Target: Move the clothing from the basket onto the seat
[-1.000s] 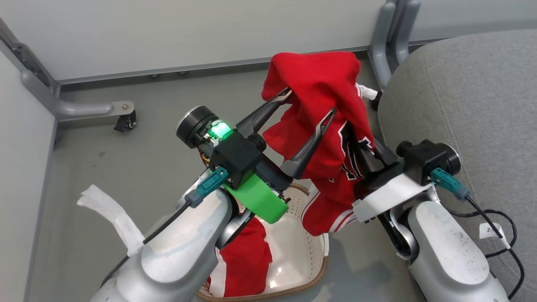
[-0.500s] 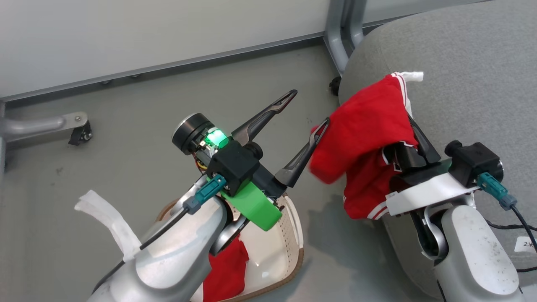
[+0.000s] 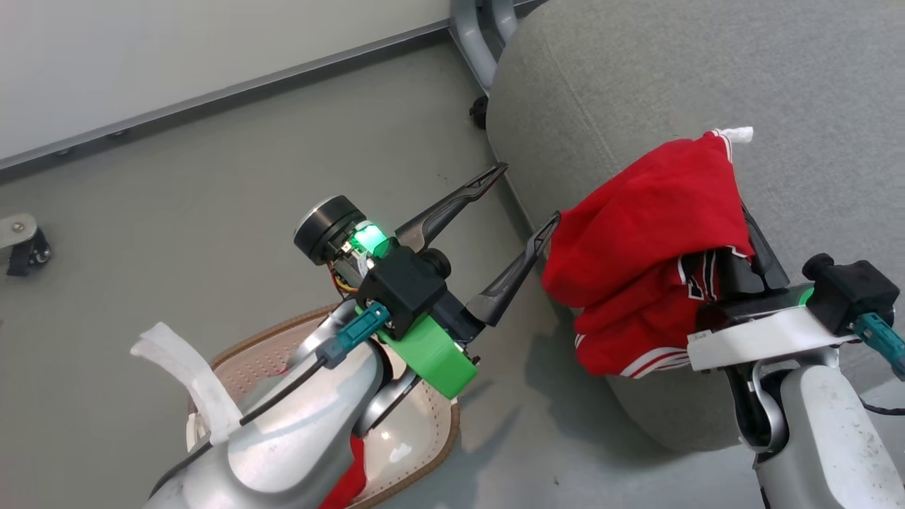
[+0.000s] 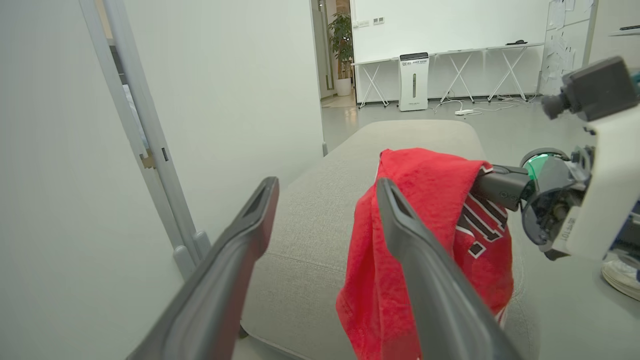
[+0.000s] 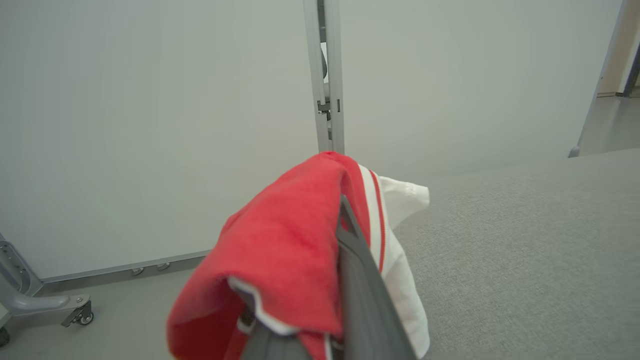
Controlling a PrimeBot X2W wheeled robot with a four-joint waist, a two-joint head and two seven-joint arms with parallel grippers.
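A red jersey [image 3: 636, 240] with black-and-white lettering hangs bunched over my right gripper [image 3: 742, 212], which is shut on it; the fabric covers one of the fingertips. The jersey [image 4: 430, 210] hangs above the front left edge of the light-grey seat [image 3: 636, 71], its lower hem past the edge. In the right wrist view the jersey [image 5: 295, 240] drapes over one dark finger [image 5: 350, 250]. My left gripper [image 3: 525, 194] stands open and holds nothing, just left of the jersey. The cream basket [image 3: 438, 452] sits on the floor under my left arm, with a second red garment [image 3: 346, 481] partly hidden inside.
A pale partition wall runs behind, with a grey metal leg [image 3: 481, 35] at the seat's corner and a castor [image 3: 28, 247] at the far left. Grey floor lies between the basket and the seat. A white strap [image 3: 184, 367] hangs from my left forearm.
The head camera has swung right. My right gripper has carried the jersey from above the basket over to the seat's edge. The left gripper has stayed open.
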